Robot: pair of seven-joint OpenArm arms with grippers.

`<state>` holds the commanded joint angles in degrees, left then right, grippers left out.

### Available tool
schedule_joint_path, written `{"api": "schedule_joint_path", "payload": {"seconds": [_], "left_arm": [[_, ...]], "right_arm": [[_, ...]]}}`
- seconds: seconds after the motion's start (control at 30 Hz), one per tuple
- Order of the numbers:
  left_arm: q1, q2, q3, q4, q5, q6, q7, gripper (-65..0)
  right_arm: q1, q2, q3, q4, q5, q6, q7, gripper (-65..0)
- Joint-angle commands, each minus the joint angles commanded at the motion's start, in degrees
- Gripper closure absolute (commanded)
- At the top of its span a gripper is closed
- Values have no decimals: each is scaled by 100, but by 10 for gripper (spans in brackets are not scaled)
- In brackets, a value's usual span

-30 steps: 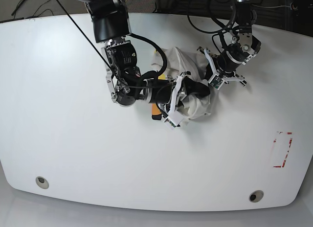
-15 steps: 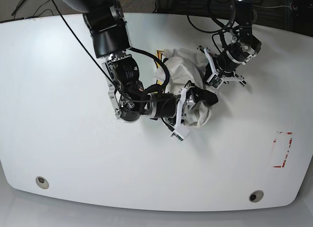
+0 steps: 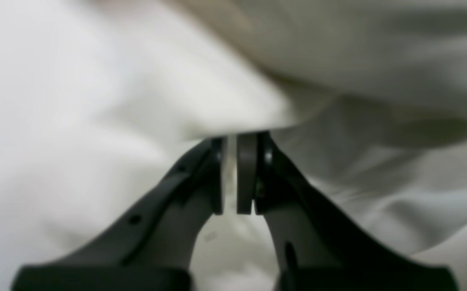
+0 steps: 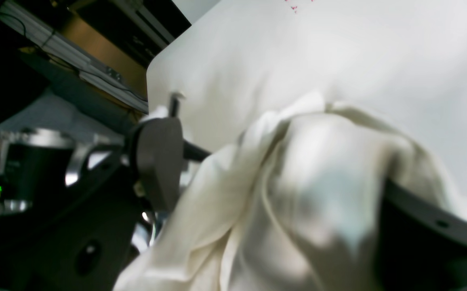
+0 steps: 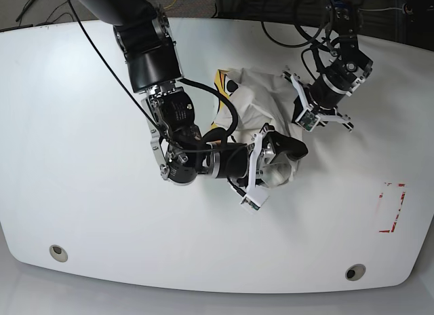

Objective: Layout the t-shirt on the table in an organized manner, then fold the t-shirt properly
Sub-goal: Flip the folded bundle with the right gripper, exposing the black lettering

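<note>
T-shirt (image 5: 254, 101) cloth sits in a crumpled off-white heap a little above the middle of the table (image 5: 81, 193), bunched between our two arms. At its upper left edge, a bit of the orange-yellow and black print shows (only a sliver, the rest is folded under).

Our right gripper (image 5: 281, 152) is buried in the lower part of the heap. In the right wrist view the cloth drapes thickly over the gripper (image 4: 383, 218), one dark finger (image 4: 431, 226) poking out at the lower right, so we cannot tell whether its jaws are apart or together.

Our left gripper (image 5: 302, 108) meets the heap's right edge from the upper right. In the left wrist view its two black fingers (image 3: 201, 178) stand nearly together, with a thin pale layer of the t-shirt (image 3: 338, 48) pinched between the pads at the gripper (image 3: 230, 178) tip. A fold of cloth runs across just above the fingertips, and more wrinkled fabric fills the view behind (all of it rather blurred).

Toward the table's right side lies a red tape mark (image 5: 391, 206), well apart from the heap. Two round metal holes (image 5: 58, 252) sit near the front edge.
</note>
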<state>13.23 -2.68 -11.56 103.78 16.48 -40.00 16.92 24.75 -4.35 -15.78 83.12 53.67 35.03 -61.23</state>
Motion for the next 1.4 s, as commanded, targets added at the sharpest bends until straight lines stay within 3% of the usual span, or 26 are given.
{"api": "schedule_joint_path", "payload": {"seconds": [0.57, 0.87, 1.13, 1.23, 1.4], "left_arm": [[-290, -141, -993, 44, -9, 0, -9, -29], [-651, -422, -1793, 79, -9, 0, -9, -29], [-738, -466, -2136, 369, -44, 0, -18, -29], [-738, -448, -2127, 431, -70, 0, -18, -29], [-686, -264, -1776, 475, -343, 0, -18, -29]], "right_arm": [[-26, 18, 0, 9, 0, 0, -18, -402], [-35, 44, 9, 9, 0, 0, -26, -402], [-79, 545, 9, 0, -26, 0, 44, -402], [-79, 730, 0, 35, -308, 0, 70, -401], [-79, 888, 35, 237, -1284, 9, 79, -372]]}}
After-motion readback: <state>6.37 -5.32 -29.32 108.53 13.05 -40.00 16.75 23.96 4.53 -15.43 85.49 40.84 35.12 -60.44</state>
